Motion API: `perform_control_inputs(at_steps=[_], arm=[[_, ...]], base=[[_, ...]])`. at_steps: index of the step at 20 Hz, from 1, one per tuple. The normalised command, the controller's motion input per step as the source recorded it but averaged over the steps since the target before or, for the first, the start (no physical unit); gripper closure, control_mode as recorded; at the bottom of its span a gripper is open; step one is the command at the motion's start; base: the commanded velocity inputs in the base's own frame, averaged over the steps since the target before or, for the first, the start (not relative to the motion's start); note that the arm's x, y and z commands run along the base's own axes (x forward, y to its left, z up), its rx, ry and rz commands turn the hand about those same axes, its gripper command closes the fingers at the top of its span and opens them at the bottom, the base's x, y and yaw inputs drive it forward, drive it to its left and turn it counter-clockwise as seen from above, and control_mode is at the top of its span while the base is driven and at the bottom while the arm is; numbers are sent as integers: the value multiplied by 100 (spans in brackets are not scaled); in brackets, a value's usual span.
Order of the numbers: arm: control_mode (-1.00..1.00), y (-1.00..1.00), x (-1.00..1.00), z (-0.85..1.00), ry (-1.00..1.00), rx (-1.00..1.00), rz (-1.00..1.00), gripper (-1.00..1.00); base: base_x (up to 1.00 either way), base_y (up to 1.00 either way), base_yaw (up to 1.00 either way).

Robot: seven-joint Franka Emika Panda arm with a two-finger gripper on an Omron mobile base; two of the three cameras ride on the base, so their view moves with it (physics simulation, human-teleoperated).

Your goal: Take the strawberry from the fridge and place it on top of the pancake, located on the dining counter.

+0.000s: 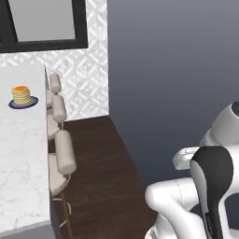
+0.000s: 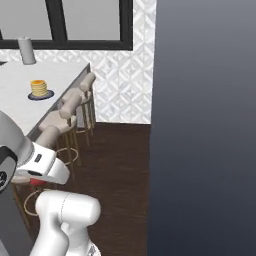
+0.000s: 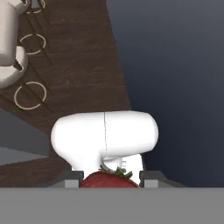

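— What do we have closest to us?

— One strawberry (image 3: 106, 180), red with a green leafy cap, sits right between the two fingertips of our gripper (image 3: 106, 183). The jaws are clenched on it from both sides, so we are grasping the berry. In the right base view a sliver of red peeks out under the hand.

— And below it?

— Dark wooden floor (image 1: 100, 177), with a plain dark grey wall beside it.

— How many stools do we count?

— Three beige stools (image 1: 64, 151) in a row, tucked along the edge of the dining counter (image 1: 21, 154).

— And on the counter?

— One stack of pancakes (image 1: 21, 94) on one small dark plate (image 1: 23, 104), towards the far end of the white marble slab. Further back we see one grey cylinder (image 2: 27, 50) standing near the window; we cannot tell what it is.

— So how do berry and pancakes lie?

— Well apart: the berry is in our hand high over the floor, the pancakes ahead and to our left.
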Motion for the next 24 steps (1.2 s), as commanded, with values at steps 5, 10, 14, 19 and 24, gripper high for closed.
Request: perform_control_inputs(at_steps=[5,10,14,19,24], arm=[[100,0,0,0,0,0,0,100],[100,0,0,0,0,0,0,100],[100,0,0,0,0,0,0,100],[100,0,0,0,0,0,0,100],[100,0,0,0,0,0,0,100]], base=[[100,-56,44],[100,-59,40],[100,-44,42],[100,-63,43],[100,-77,45]])
